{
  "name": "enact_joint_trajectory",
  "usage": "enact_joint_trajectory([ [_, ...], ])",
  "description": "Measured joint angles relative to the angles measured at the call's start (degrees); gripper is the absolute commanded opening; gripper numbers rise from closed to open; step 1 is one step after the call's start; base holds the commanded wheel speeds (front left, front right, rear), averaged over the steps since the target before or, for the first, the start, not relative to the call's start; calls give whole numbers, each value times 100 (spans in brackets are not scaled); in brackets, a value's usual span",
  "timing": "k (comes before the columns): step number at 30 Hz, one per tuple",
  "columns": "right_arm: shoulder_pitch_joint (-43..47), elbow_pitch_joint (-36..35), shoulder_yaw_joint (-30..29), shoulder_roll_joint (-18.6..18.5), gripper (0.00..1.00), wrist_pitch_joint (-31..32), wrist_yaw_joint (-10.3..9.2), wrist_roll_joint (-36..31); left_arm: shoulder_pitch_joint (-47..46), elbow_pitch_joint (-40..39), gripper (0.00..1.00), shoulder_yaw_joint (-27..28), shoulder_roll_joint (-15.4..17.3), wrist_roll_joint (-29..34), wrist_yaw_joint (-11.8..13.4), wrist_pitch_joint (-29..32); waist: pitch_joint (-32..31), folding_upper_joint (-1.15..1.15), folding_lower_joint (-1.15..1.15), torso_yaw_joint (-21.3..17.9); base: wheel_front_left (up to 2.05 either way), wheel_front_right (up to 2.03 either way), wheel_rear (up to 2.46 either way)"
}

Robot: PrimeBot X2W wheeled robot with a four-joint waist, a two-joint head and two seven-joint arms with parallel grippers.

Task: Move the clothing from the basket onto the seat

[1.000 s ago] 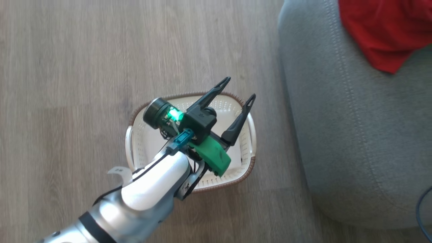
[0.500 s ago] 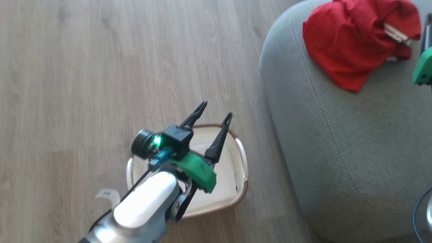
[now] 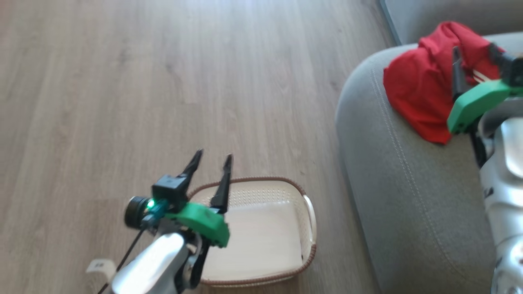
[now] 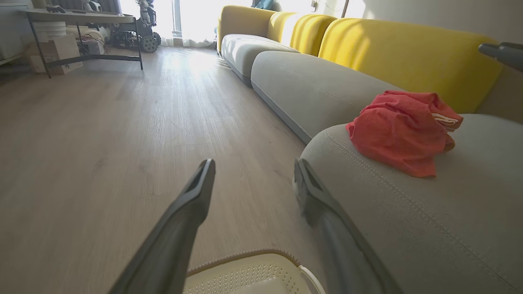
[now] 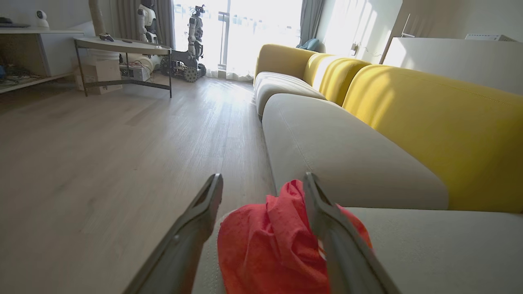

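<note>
The clothing [image 3: 412,98] is a crumpled red heap with a bit of white stripe trim, lying on the grey seat [image 3: 400,196] near its rounded corner. My right gripper [image 3: 473,48] hovers open just over the heap, and in its wrist view the gripper [image 5: 263,176] straddles the red clothing [image 5: 269,245] without pinching it. On the wooden floor beside the seat stands the off-white basket [image 3: 308,212], its pale bottom bare. Above the basket's left side my left gripper [image 3: 213,156] is open and holds nothing. The left wrist view has the left gripper [image 4: 254,163], the basket [image 4: 245,273] rim and the clothing [image 4: 400,130].
More grey cushions [image 4: 310,85] with yellow backrests [image 5: 433,122] run along the wall beyond the seat. A dark-legged table [image 5: 122,47], boxes and other robots stand far off by the bright window. Open wooden floor [image 3: 163,81] spreads left of the basket.
The head camera has swung, shifting the whole picture. My left gripper has drawn back from over the basket's middle to its left side. My right gripper has come into view above the clothing.
</note>
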Motion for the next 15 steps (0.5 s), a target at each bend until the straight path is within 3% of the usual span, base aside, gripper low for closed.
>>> enact_joint_trajectory([
  [15,1382,-1366,909,279,100,-1,0,1129,760,-105,100,498,704,-209,400,-48,-351,0,0,355,0,0,0],
])
